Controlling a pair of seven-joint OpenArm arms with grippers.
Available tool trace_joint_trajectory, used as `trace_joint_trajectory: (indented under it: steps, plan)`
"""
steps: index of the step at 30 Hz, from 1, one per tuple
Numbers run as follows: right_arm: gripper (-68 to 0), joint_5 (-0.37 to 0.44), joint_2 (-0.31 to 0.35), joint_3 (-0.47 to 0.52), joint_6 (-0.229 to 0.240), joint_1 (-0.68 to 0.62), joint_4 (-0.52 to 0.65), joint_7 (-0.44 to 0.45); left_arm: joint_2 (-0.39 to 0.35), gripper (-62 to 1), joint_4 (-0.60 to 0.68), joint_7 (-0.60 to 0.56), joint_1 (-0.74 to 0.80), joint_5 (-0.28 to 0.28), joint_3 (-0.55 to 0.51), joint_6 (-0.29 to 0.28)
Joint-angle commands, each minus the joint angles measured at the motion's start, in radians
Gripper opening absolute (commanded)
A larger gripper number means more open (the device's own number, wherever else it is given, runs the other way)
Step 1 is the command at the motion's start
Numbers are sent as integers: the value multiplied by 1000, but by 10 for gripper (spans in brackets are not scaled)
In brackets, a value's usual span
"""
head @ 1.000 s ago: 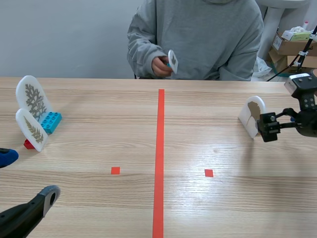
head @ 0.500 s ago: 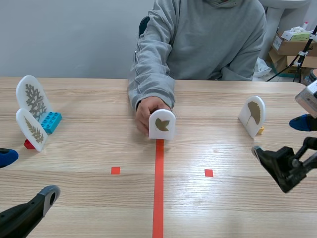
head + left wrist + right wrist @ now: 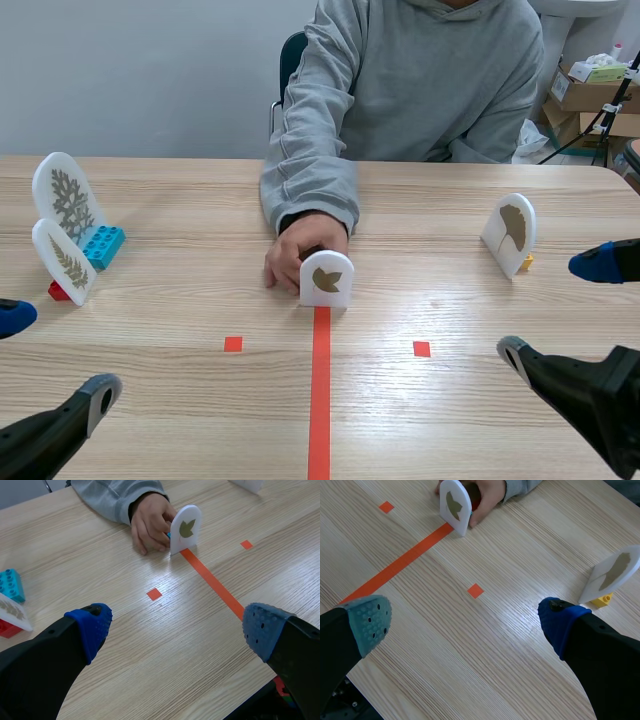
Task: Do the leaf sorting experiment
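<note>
leaf card (image 3: pixel 326 279) with a brown lobed leaf stands upright mid worktop (image 3: pixel 200 420), partway along the orange tape line (image 3: pixel 320 390). person's hand (image 3: pixel 298 250) is cupped behind it, fingers touching its back and base; the grey sleeve (image 3: pixel 310 185) comes in over the far edge. a bit of blue shows at the card's back in my left wrist view, can't tell what it is.

my left gripper (image 3: pixel 177 630) sits low at the near left corner, fingers spread wide, nothing between them, well apart from the leaf card. my right gripper (image 3: pixel 465 622) is at the near right corner, also spread wide and holding nothing.

ginkgo card (image 3: pixel 513 232) stands near the right edge on a yellow block (image 3: pixel 525 264), just beyond my right gripper, not touching it. by the left edge: branching-leaf card (image 3: pixel 68 200) on a blue block (image 3: pixel 103 245), fern card (image 3: pixel 65 262) just in front of it on a red block (image 3: pixel 57 291), both tilted back a little.
</note>
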Motion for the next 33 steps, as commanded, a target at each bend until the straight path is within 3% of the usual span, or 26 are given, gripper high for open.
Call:
trace_joint_trajectory:
  steps: [1, 33]
  plan:
    - [-71, 5, 2, 8, 19, 14, -10, 5, 2, -50, 3, -10, -3, -13, 1, -1]
    - [-71, 22, 2, 8, 26, 15, -10, 8, 2, -50, 3, -10, -3, -10, 1, -1]
